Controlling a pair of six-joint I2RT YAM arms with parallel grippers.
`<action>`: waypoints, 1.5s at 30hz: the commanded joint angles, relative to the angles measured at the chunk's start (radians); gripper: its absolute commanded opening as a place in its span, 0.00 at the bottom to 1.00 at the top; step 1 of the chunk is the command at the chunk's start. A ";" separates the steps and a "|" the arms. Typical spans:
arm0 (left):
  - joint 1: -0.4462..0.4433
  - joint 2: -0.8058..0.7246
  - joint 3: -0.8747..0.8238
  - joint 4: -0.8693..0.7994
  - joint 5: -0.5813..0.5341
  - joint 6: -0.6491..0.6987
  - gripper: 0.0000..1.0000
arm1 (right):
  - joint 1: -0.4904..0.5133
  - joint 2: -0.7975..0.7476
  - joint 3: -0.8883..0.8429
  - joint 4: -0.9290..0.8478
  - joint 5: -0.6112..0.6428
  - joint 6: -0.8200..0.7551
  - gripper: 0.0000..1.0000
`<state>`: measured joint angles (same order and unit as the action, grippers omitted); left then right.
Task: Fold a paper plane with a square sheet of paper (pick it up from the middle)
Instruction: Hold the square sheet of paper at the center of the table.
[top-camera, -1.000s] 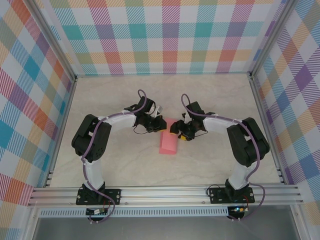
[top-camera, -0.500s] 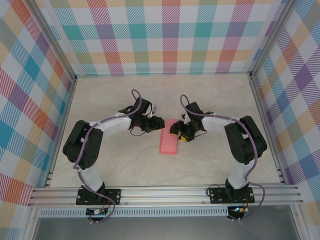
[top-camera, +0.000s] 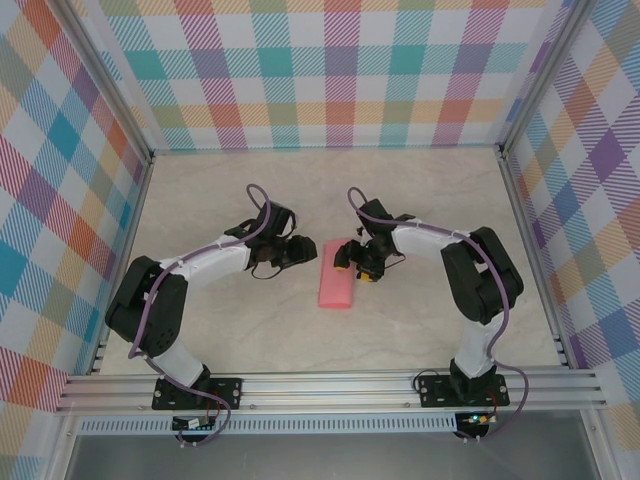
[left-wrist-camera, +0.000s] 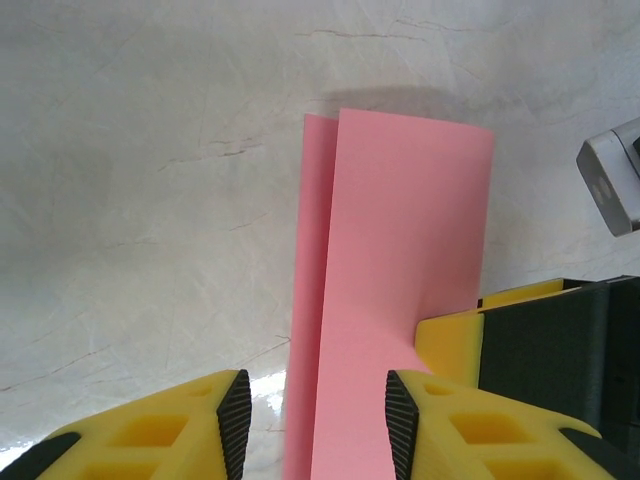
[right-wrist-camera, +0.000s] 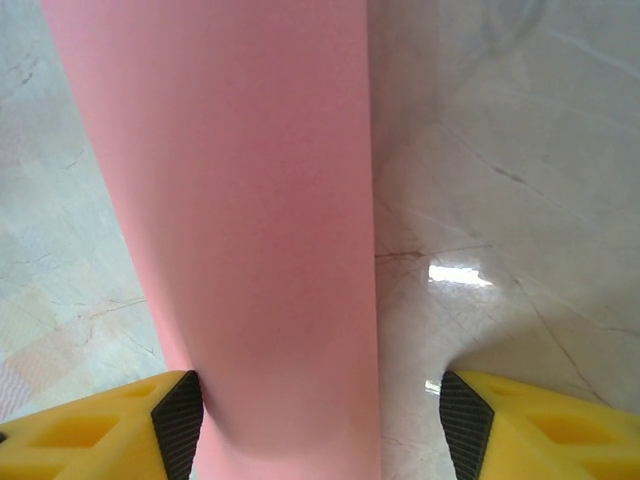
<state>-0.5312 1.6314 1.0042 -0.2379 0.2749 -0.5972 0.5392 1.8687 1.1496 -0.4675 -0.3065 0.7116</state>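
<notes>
On pale marbled tabletop (top-camera: 430, 200), thin salmon-pink square sheet of paper (top-camera: 336, 288) lies folded double

Its top layer sits slightly offset from the lower. At its far end, the yellow-fingered left gripper (left-wrist-camera: 318, 425) stands partly apart. The right gripper (right-wrist-camera: 320, 425), spread wide, has one finger over the strip and the other beside it.
</notes>
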 joint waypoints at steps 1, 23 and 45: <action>0.005 -0.020 -0.013 -0.009 -0.023 -0.018 0.42 | 0.016 0.047 0.030 -0.044 0.055 -0.043 0.69; 0.005 -0.022 -0.026 -0.003 -0.014 -0.020 0.40 | 0.033 0.151 0.157 -0.210 0.131 -0.064 0.73; 0.006 0.024 -0.027 0.041 0.046 -0.059 0.27 | 0.036 0.192 0.155 -0.235 0.201 -0.030 0.73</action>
<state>-0.5312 1.6337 0.9878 -0.2279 0.2943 -0.6369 0.5781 1.9823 1.3376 -0.6907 -0.2062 0.6735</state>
